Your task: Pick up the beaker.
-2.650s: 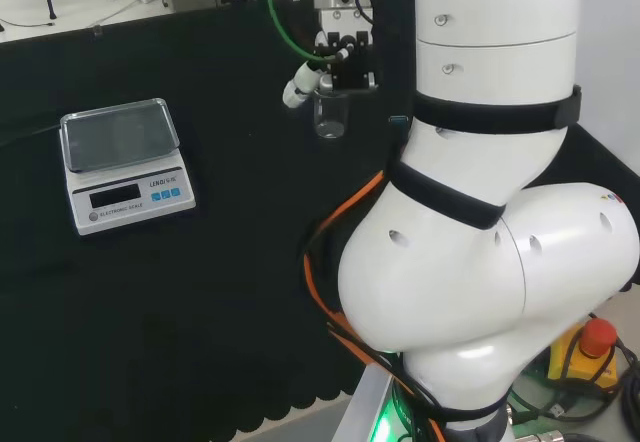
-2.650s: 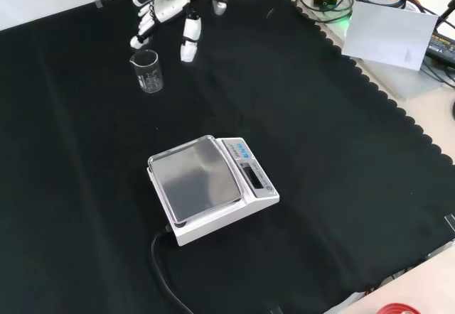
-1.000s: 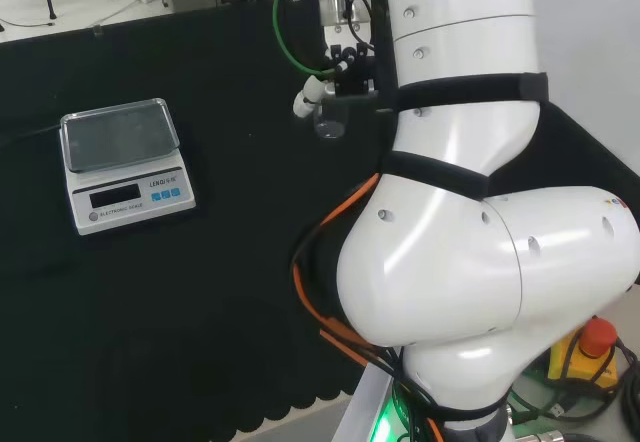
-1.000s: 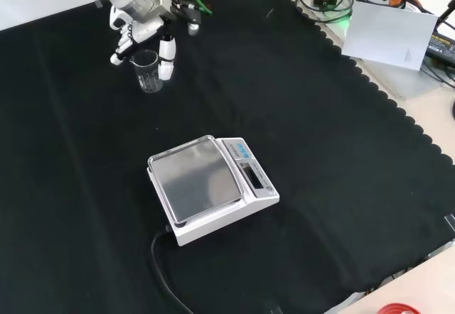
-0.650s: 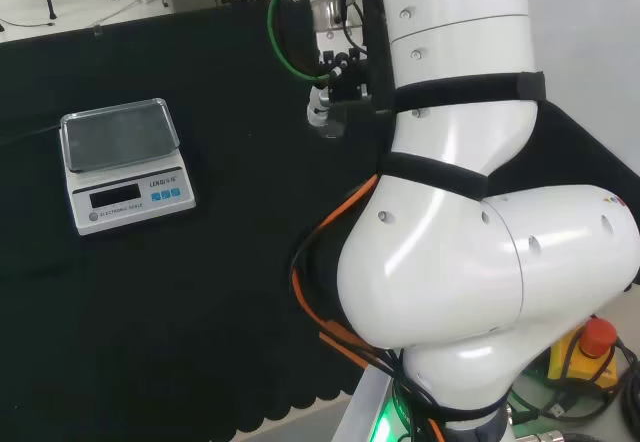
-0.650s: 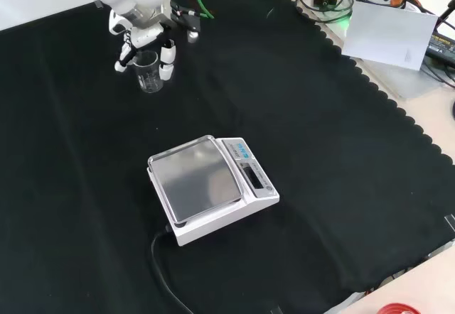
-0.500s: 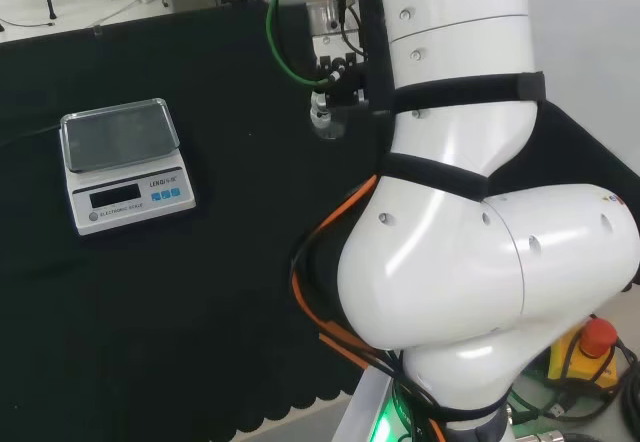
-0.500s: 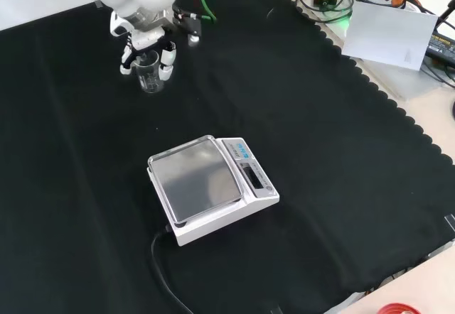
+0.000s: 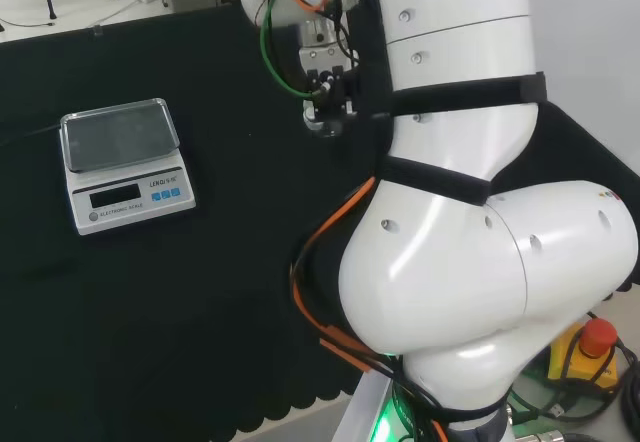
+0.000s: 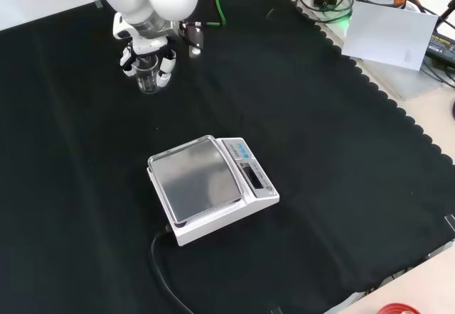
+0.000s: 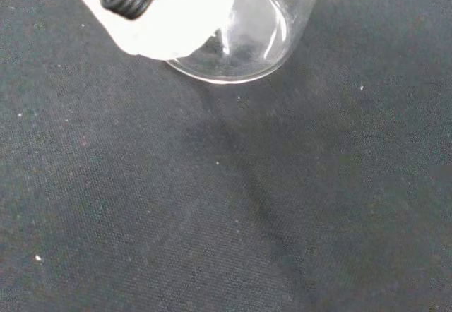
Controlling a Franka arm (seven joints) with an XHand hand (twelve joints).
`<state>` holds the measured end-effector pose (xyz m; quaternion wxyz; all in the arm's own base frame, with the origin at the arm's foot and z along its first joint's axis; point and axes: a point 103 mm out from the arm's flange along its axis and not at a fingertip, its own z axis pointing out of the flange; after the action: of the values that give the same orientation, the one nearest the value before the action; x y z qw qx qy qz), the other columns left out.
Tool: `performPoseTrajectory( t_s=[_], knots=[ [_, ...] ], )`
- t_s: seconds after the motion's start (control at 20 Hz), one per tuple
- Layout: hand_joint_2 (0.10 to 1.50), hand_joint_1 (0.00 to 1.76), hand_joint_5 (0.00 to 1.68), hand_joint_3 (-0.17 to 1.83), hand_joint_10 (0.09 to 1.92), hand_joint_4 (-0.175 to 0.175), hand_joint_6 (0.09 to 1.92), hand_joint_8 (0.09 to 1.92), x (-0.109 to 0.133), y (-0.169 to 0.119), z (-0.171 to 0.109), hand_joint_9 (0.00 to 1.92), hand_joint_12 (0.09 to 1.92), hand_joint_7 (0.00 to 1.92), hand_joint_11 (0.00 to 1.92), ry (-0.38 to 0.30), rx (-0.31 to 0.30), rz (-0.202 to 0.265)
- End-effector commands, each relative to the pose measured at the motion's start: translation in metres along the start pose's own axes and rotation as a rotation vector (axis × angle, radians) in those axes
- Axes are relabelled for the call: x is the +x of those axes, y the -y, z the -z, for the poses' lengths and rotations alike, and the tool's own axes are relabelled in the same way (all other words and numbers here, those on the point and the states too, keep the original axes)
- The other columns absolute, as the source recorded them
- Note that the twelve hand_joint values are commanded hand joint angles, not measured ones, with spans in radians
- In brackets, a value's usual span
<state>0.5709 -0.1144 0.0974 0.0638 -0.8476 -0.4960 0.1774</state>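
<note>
The beaker (image 10: 148, 79) stands upright on the black cloth (image 10: 298, 150), directly under the hand (image 10: 146, 52). Over the preceding moments we see the hand come down from beside and above the beaker until white fingers sit on either side of its rim, where a gap showed before. We judge the grasp to be closing; we see no lift, since the base still rests on the cloth in the wrist view. The fingers curl round the glass wall, with one fingertip (image 11: 152, 15) against it.

The beaker is clear, smooth, cylindrical and looks empty. The cloth is matte and finely woven. The scale (image 10: 211, 186), white with a flat metal pan, sits well apart from the hand, nearer the front camera.
</note>
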Motion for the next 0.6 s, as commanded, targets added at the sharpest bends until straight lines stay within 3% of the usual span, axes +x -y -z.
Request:
performPoseTrajectory(
  t_s=[0.05,0.1,0.15,0.3,0.6],
  knots=[
    [0.74,1.15,0.82,0.33,0.38,0.156,1.09,0.93,-0.001,0.000,0.006,1.24,1.05,0.90,1.00,0.001,-0.015,-0.002],
    [0.69,1.15,0.83,0.44,0.37,0.154,1.09,0.93,-0.001,0.000,0.008,1.24,1.05,0.90,1.00,0.001,-0.016,-0.001],
    [0.73,1.12,0.92,0.48,0.37,0.162,1.04,0.94,0.004,0.000,0.007,1.25,1.05,0.90,1.00,0.009,-0.018,-0.003],
    [0.84,1.08,1.06,0.40,0.37,0.174,0.91,0.95,0.005,0.002,0.010,1.25,1.05,0.90,1.00,0.006,-0.018,-0.003],
    [0.87,1.08,1.08,0.37,0.38,0.174,0.89,0.95,-0.005,0.022,0.052,1.25,1.05,0.91,1.00,-0.004,-0.056,0.012]
  ],
)
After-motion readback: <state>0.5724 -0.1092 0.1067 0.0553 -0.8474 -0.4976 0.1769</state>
